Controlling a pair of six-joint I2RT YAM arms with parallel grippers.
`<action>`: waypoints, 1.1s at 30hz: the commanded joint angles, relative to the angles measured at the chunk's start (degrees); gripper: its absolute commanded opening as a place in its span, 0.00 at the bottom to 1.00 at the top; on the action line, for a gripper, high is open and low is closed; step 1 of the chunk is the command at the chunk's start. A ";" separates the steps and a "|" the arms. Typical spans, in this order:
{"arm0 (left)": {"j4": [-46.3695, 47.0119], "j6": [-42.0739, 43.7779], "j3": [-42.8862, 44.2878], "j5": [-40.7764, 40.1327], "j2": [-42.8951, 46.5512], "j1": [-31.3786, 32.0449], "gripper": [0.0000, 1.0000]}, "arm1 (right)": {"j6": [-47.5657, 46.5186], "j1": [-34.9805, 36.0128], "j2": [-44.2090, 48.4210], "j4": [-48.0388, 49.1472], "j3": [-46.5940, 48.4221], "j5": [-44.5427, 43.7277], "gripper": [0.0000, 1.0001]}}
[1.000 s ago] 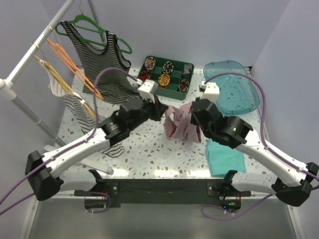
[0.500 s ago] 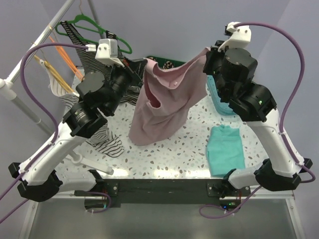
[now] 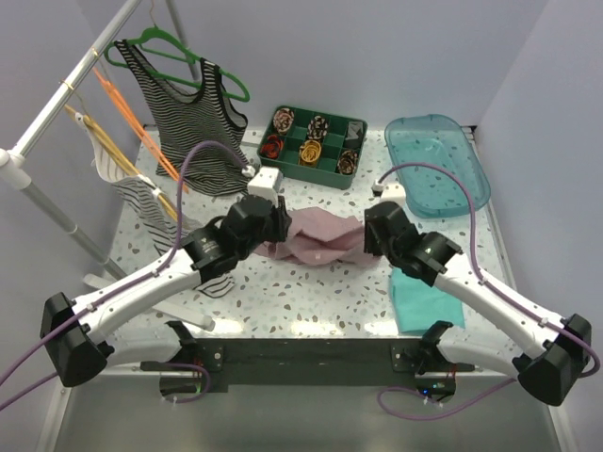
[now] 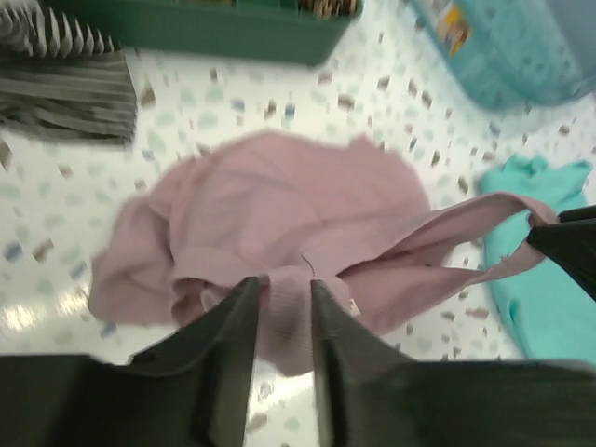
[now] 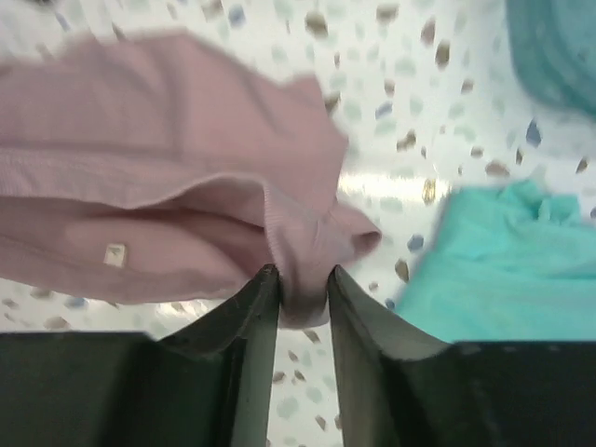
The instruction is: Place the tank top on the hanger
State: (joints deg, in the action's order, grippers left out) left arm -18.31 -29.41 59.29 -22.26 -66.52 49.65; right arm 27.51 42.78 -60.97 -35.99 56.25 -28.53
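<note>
Lying crumpled near the middle of the speckled white desk point(image 3: 300, 287), the small dusty-pink soft fabric tank top point(image 3: 318, 237) spans the gap between both arms. The left fingers point(image 4: 247, 312) stand narrowly apart, opening to let go of a fold of it. The right fingers point(image 5: 264, 303) likewise let go of the bunched fabric, just beside the flat teal cloth point(image 3: 424, 299) toward the desk's near right corner. The thin bright orange plastic hanger point(image 3: 141, 134) hangs from the slanted metal rail point(image 3: 75, 73) over the far left corner, well apart from the garment.
</note>
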 commanded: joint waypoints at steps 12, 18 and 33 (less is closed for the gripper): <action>3.55 1.19 4.06 4.95 4.12 0.10 0.80 | -2.10 0.10 3.24 8.65 6.93 13.06 0.83; -2.69 5.58 20.67 -1.89 5.00 0.10 0.82 | -6.94 0.02 -1.51 20.42 15.11 23.66 0.83; -4.47 17.19 48.64 -27.92 5.34 0.10 0.85 | -12.82 11.44 -37.72 38.27 50.60 40.67 0.73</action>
State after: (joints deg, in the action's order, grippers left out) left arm -23.51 -17.23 106.08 -44.14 -62.15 49.65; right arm 19.00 51.62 -95.00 -1.04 97.84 10.33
